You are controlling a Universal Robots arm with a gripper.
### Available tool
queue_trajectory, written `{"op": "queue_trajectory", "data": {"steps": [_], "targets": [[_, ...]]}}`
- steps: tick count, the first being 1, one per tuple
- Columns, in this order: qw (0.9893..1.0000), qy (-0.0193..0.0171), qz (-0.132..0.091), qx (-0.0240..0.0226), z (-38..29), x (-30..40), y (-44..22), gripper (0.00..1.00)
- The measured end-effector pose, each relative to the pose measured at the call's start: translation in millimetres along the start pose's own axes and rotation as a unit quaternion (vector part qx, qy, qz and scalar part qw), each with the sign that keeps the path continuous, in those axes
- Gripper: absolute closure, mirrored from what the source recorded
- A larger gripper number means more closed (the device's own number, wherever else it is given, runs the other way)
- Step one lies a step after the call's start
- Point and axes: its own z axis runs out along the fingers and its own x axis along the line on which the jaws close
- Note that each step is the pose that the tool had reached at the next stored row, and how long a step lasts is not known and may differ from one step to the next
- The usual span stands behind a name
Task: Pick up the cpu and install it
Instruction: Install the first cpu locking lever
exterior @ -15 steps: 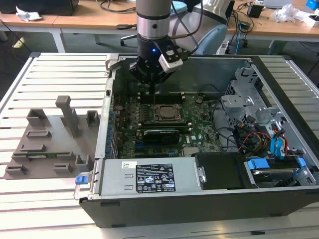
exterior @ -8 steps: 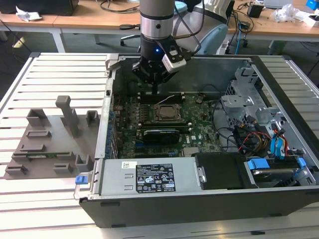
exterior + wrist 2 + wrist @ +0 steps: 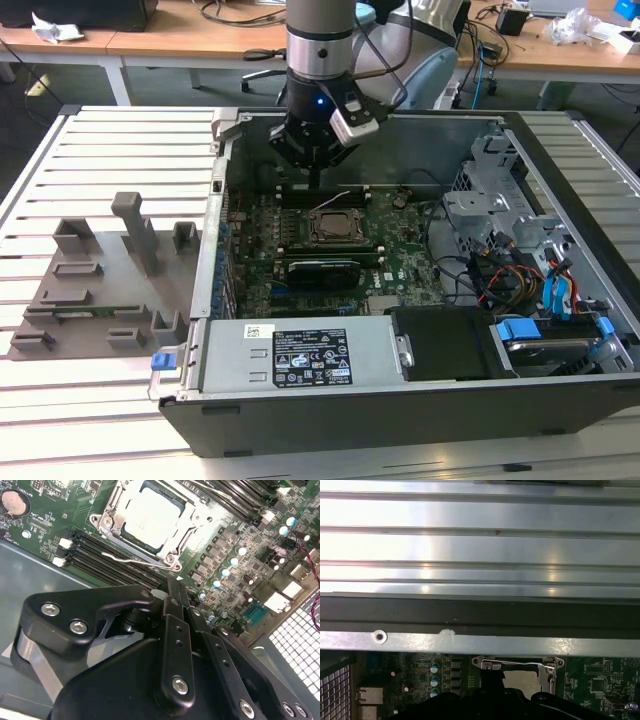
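Note:
The cpu, a pale silver-grey square, lies flat inside the socket frame on the green motherboard. It also shows in the exterior view as the cpu mid-board, and in the first wrist view as the cpu behind the socket frame's metal bar. My gripper hangs just above the board, behind the socket as the exterior view sees it. In the second wrist view the gripper has its black fingers closed together with nothing between them, a short way off the socket's edge. A thin wire lever lies beside the socket.
The motherboard sits in an open computer case on a slatted metal table. Grey plastic holder blocks stand at the exterior view's left. Memory slots, a power supply, drive cages and cables crowd the case.

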Motion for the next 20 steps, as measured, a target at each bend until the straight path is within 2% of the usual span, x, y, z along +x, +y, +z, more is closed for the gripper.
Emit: {"op": "queue_trajectory", "data": {"steps": [4, 5, 6, 7, 8, 9, 10, 12, 15, 16, 18, 20], "targets": [[1.0, 0.0, 0.0, -0.0005, 0.7, -0.9, 0.1, 0.89], [1.0, 0.0, 0.0, -0.0046, 1.5, -0.9, 0.0, 0.89], [0.9999, -0.0001, 0.0, -0.0106, 2.4, -0.9, -0.3, 0.89], [0.9998, -0.0002, 0.0, -0.0191, 3.3, -0.9, -1.5, 0.89], [0.9995, -0.0004, 0.0, -0.0311, 3.9, -0.8, -3.8, 0.89], [0.9992, -0.0006, 0.001, -0.0411, 4.4, -0.8, -6.2, 0.89], [0.9989, -0.0006, 0.001, -0.047, 5.1, -0.7, -8.1, 0.89], [0.9985, -0.0009, 0.0, -0.0554, 7.8, -1.7, -11.2, 0.89], [0.9981, -0.0003, -0.025, -0.0556, 12.5, -5.7, -11.3, 0.89], [0.9979, 0.0002, -0.033, -0.0558, 17.6, -7.9, -11.1, 0.89], [0.9979, 0.0007, -0.033, -0.0558, 24.8, -9.2, -10.8, 0.89], [0.9979, 0.0009, -0.034, -0.0558, 27.9, -10.1, -10.7, 0.89]]}}
